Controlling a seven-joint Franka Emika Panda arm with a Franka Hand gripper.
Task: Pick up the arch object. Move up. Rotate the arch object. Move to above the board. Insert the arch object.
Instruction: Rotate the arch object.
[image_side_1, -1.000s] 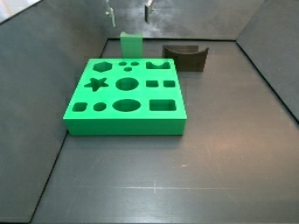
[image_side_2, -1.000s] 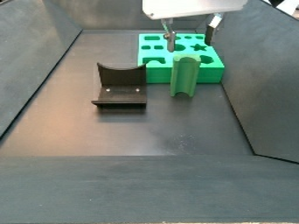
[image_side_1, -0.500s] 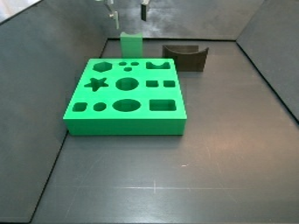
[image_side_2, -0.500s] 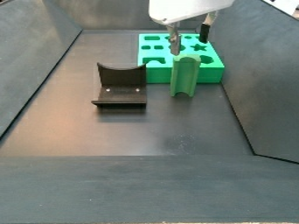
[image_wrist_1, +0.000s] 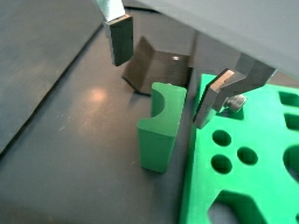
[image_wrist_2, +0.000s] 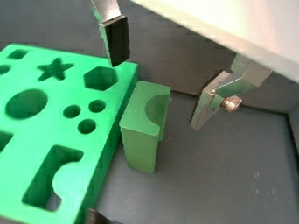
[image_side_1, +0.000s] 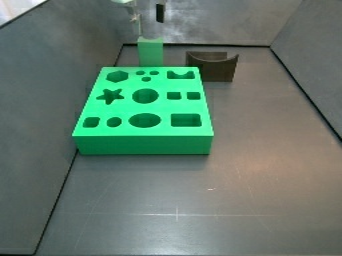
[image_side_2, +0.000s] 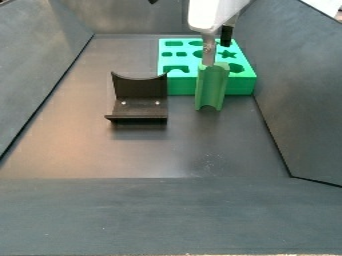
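Note:
The arch object (image_side_1: 150, 50) is a small bright green upright block standing on the floor just behind the board (image_side_1: 140, 140), close to its back edge. In both wrist views the arch object (image_wrist_1: 160, 131) (image_wrist_2: 140, 131) shows its scooped side beside the board (image_wrist_1: 251, 175) (image_wrist_2: 35, 131). My gripper (image_side_1: 147, 16) hangs open above it. One finger (image_wrist_1: 118, 39) is on the far side and the other finger (image_wrist_1: 218, 94) over the board's edge. Neither finger touches the block. A side view shows the gripper (image_side_2: 218, 50) just over the arch object (image_side_2: 210, 90).
The dark fixture (image_side_1: 214, 66) (image_side_2: 136, 98) with a scooped top stands on the floor beside the arch object, close to the board's back corner. It also shows behind the block in a wrist view, fixture (image_wrist_1: 158, 68). Grey walls enclose the floor.
The gripper has turned about its upright axis, its fingers now looking closer together in a side view. The arch object and the board have not moved.

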